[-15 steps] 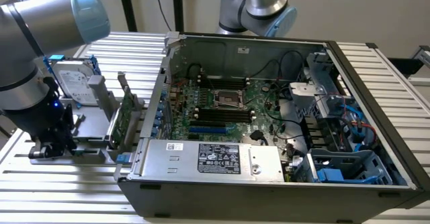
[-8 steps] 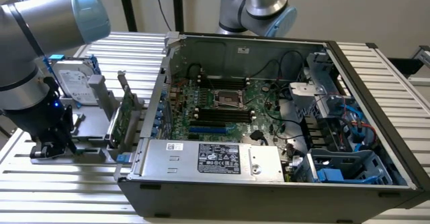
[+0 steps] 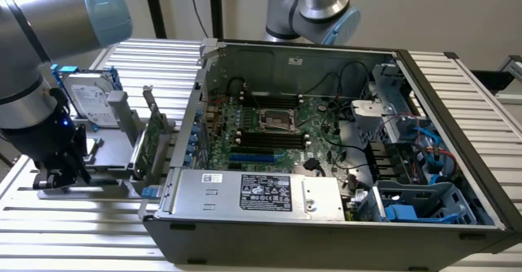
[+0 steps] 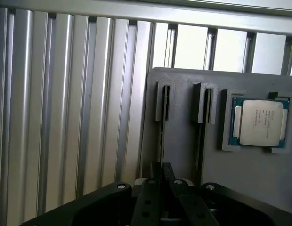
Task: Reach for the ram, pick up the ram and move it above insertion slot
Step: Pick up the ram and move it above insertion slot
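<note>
Grey holder [image 4: 181, 150] beside the computer case [image 3: 326, 235] keeps the ram [image 4: 162, 122] on edge in a slot. My gripper [image 4: 161, 168] is pinched together on one end of it. Print on the processor [image 4: 260, 122] and the power-supply label [image 3: 265, 194] is too small to read.

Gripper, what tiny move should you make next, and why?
Probably a small lift straight up, staying in line. The gripper is closed on the ram, whose thin edge stands upright in a slot of the holder, and it already lines up with that edge. In the exterior view it hangs low at the holder, so a lift out of the slot looks needed.
</note>
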You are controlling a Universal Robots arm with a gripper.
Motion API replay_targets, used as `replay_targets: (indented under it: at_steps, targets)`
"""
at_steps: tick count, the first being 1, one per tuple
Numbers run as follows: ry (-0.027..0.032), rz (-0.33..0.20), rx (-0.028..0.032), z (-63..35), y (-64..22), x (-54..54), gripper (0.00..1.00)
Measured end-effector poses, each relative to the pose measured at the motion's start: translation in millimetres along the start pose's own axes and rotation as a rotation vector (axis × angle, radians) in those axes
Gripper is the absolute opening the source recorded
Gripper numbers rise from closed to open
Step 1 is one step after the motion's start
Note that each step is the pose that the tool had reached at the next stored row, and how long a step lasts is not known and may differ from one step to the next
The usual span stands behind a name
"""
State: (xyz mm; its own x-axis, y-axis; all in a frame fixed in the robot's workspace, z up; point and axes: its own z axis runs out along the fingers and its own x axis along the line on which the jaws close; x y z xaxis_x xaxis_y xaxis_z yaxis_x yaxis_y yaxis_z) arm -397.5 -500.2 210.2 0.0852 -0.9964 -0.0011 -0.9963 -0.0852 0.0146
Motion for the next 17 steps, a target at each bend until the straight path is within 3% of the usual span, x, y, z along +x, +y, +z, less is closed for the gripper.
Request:
replay_targets:
  at_steps: [17]
  targets:
    - [0.0005,0.0,-0.0007,-74.5,-1.0,0.1,0.13]
